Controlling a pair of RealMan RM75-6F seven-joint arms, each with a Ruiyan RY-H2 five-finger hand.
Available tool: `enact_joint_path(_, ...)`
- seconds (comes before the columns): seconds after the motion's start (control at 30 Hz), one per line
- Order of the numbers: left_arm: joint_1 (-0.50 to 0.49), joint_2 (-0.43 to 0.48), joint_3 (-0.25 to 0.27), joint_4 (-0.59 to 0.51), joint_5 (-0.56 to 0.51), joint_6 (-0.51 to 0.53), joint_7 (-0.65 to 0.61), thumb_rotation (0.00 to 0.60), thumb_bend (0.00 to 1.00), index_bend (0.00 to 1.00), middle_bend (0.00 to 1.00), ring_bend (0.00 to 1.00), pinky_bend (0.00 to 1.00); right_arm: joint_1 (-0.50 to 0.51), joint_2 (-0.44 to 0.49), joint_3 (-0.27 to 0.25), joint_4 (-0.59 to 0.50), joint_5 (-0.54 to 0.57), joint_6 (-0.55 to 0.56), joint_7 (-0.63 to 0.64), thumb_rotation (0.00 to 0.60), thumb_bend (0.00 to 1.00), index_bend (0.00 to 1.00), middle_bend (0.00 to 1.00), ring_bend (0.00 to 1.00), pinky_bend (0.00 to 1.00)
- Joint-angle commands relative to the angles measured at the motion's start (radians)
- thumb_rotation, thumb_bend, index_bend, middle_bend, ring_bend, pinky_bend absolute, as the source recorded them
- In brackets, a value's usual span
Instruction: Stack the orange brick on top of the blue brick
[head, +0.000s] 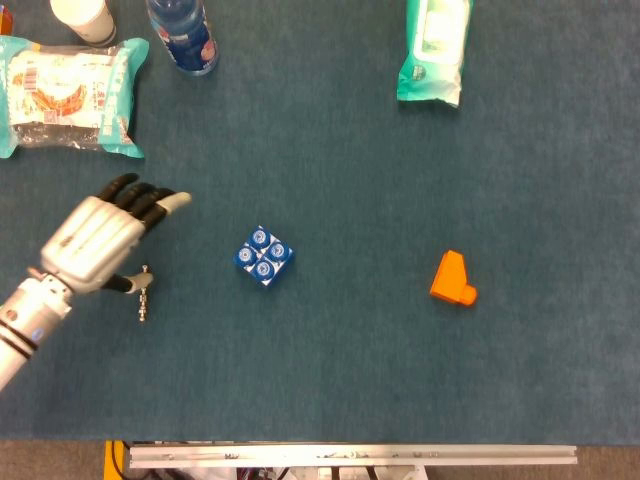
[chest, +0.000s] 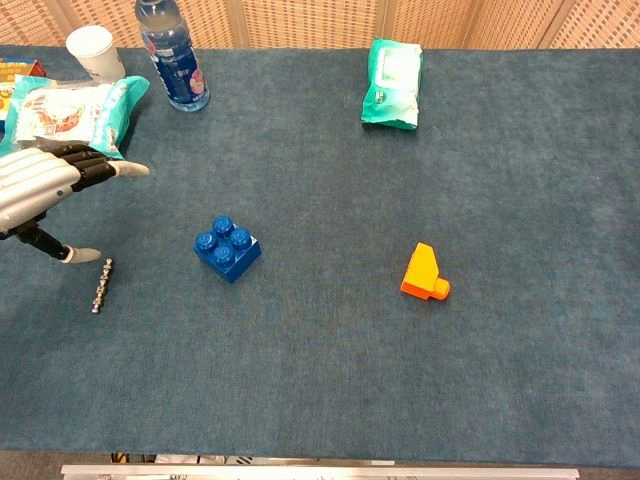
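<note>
From the head view, the left hand (head: 100, 240) hangs over the table (head: 360, 380) with fingers spread, holding nothing; the blue brick (head: 264, 257) lies at its three o'clock, studs up, and the orange brick (head: 454, 279) sits well apart at three o'clock again, on its side; a small metal rod (head: 144, 293) lies just under the thumb, perhaps touching.

From the chest view, the left hand (chest: 40, 190) enters at nine o'clock, empty and spread; the blue brick (chest: 227, 248) and orange brick (chest: 424, 273) are apart; the right hand shows in neither view.

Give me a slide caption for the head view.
Left hand open above the table, blue brick and orange brick lying apart, neither touched.
</note>
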Motion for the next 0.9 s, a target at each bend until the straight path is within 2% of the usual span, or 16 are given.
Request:
enact_joint_path(0.03, -0.040, -0.044, 0.012, 0.052, 0.031, -0.019, -0.029, 0.600, 0.15, 0.11, 0.17, 0.16, 0.10, -0.002, 0.001, -0.001, 0.000, 0.001, 0.002, 0.001, 0.600, 0.19, 0.26, 0.32, 0.25, 0.30)
enact_joint_path(0.3, -0.111, -0.119, 0.023, 0.144, 0.066, -0.023, -0.115, 0.600, 0.15, 0.10, 0.16, 0.16, 0.10, -0.011, 0.002, -0.003, -0.003, 0.006, 0.014, 0.000, 0.600, 0.19, 0.26, 0.32, 0.25, 0.30)
enact_joint_path(0.9, -0.232, -0.244, 0.015, 0.241, 0.021, -0.090, -0.209, 0.600, 0.15, 0.10, 0.16, 0.16, 0.10, -0.033, 0.015, -0.003, 0.004, 0.020, 0.035, 0.019, 0.600, 0.19, 0.26, 0.32, 0.25, 0.30)
